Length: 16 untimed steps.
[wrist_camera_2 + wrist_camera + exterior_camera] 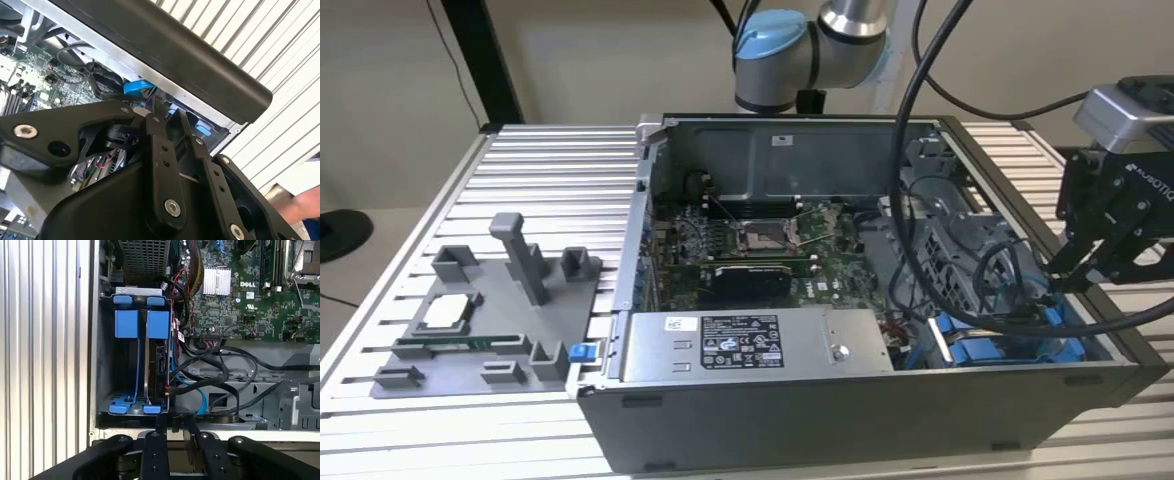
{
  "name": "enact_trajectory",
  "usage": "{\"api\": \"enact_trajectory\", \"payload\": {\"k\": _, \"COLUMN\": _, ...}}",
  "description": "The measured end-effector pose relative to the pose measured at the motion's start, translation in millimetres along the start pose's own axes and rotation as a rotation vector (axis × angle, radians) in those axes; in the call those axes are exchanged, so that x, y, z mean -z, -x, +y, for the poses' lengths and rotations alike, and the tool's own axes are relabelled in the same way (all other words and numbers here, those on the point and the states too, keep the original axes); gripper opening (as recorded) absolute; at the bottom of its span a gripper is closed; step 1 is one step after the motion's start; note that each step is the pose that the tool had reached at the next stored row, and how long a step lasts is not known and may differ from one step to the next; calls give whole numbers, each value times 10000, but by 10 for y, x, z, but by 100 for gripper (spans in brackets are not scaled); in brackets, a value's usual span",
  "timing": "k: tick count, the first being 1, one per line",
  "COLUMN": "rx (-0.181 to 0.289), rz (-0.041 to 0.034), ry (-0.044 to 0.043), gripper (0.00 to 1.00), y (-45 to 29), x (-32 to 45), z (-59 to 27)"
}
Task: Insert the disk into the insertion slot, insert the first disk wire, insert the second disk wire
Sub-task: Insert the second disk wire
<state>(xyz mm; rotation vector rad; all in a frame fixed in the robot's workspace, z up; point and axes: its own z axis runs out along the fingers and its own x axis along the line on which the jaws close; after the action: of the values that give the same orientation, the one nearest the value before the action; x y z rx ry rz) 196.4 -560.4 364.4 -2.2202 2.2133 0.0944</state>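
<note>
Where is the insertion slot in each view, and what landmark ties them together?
Exterior view: insertion slot in the near corner of the case, at the exterior view's right, beneath the gripper.
Second wrist view: its blue pieces just beyond the gripper, under the case's dark rim.
First wrist view: against the case's side wall, beyond the gripper.
Shared landmark: the gripper.

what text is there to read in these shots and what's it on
Power supply label: print too small to read.
Sticker inside the case: too small to read.
Gripper: white brand lettering on its body, not quoted.
Motherboard: white brand mark, not quoted; other print too small.
</note>
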Motion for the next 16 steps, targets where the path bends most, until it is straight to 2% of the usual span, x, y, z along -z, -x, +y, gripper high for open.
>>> {"api": "enact_trajectory", "payload": {"k": 5, "rx": 1, "rz": -6, "ry": 0, "gripper": 0, "y": -37, "x": 0, "z": -2}}
{"api": "enact_trajectory", "payload": {"k": 12, "rx": 1, "rz": -44, "ry": 0, "gripper": 0, "y": -40, "x": -22, "z": -3}}
{"api": "enact_trajectory", "payload": {"k": 13, "rx": 2, "rz": -49, "ry": 0, "gripper": 100, "y": -40, "x": -23, "z": -3}}
{"api": "enact_trajectory", "payload": {"k": 16, "rx": 2, "rz": -67, "ry": 0, "gripper": 100, "y": -41, "x": -34, "z": -3}}
